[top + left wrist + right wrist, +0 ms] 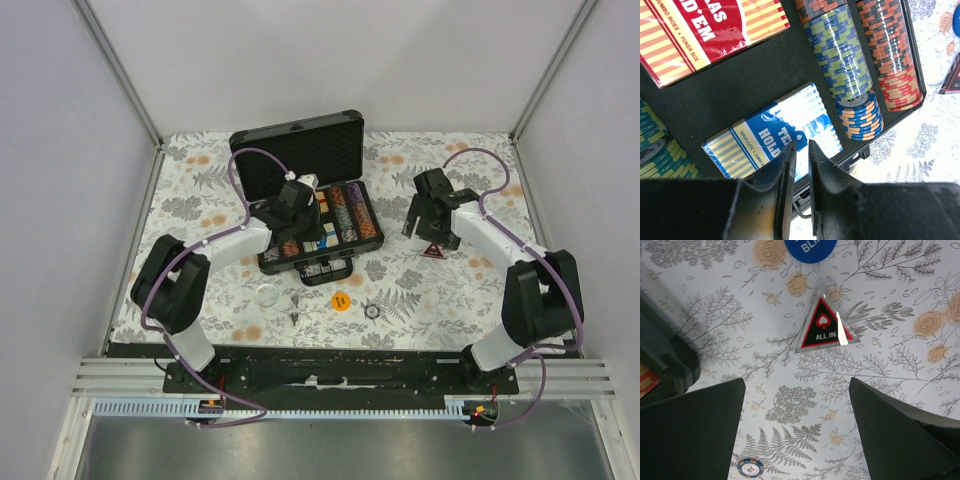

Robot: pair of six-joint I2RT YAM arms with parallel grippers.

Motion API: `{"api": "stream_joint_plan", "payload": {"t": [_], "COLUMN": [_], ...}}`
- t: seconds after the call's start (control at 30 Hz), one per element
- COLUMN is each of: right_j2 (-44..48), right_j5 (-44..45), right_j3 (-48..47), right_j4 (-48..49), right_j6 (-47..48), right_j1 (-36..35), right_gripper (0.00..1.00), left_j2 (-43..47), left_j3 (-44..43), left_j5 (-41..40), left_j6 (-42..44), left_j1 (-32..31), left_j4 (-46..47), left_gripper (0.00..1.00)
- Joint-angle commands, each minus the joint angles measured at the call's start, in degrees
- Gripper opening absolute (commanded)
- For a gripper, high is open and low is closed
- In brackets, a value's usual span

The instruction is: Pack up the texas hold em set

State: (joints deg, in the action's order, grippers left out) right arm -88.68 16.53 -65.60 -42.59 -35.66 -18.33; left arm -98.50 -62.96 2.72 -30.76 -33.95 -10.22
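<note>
The black case point(268, 160) of the texas hold em set lies open mid-table with its lid up at the back. Its foam holds rows of striped chips point(840, 60), a red card deck point(705, 30) and a blue card deck point(765, 132). My left gripper point(801, 150) hovers over the blue deck, its jaws a narrow gap apart with nothing between them. My right gripper point(797, 385) stands wide open and empty above the tablecloth, just short of a triangular "ALL IN" button point(822, 325). A blue round button point(810, 247) lies beyond it.
In front of the case lie an orange round button point(340, 300), a loose chip point(372, 311), a clear round disc point(266, 294) and a small dark item point(294, 306). A corner of the case point(665, 360) sits left of my right gripper. Grey walls enclose the floral tablecloth.
</note>
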Motion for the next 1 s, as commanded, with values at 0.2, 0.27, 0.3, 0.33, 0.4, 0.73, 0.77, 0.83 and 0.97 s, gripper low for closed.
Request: {"api": "stream_joint_plan", "payload": {"t": [0.2,0.27,0.3,0.33,0.4,0.73,0.77,0.83,0.97], "right_j2": [-9.0,-10.6,-11.2,-11.8,-12.7,-13.0,-13.2,-14.1,-15.8], "right_j5": [-4.1,-5.3,-5.5,-5.5,-5.6,-8.4,-8.5,-9.5,-16.3], "right_j3": [-0.8,-0.8,-1.1,-1.3,-1.5,-1.2,-1.0,-0.9,-0.9], "right_j4": [1.1,1.7,1.9,2.0,2.2,6.9,7.3,8.0,8.7], "right_j6": [7.5,9.6,10.2,11.0,12.7,24.8,25.5,26.9,27.4], "right_j1": [6.8,7.4,7.6,7.8,8.1,8.4,8.5,8.7,9.2], "right_gripper": [0.98,0.98,0.98,0.98,0.98,0.98,0.98,0.98,0.98], "left_j2": [3.9,4.6,4.9,5.1,5.2,3.6,3.2,2.5,1.5], "left_j3": [-5.1,-7.3,-8.0,-8.9,-9.9,-12.9,-13.2,-14.0,-15.7], "left_j5": [0.9,2.5,3.2,3.9,4.8,6.8,6.9,7.1,7.0], "left_j6": [4.8,5.5,6.0,6.1,6.4,7.2,7.2,7.2,8.0], "left_j1": [-0.1,0.0,-0.1,0.0,0.0,0.3,0.5,0.6,0.8], "left_j4": [-11.3,-11.3,-11.3,-11.4,-11.3,-11.1,-11.2,-11.4,-12.5], "left_gripper": [0.43,0.50,0.55,0.58,0.63,0.69,0.69,0.69,0.69]}}
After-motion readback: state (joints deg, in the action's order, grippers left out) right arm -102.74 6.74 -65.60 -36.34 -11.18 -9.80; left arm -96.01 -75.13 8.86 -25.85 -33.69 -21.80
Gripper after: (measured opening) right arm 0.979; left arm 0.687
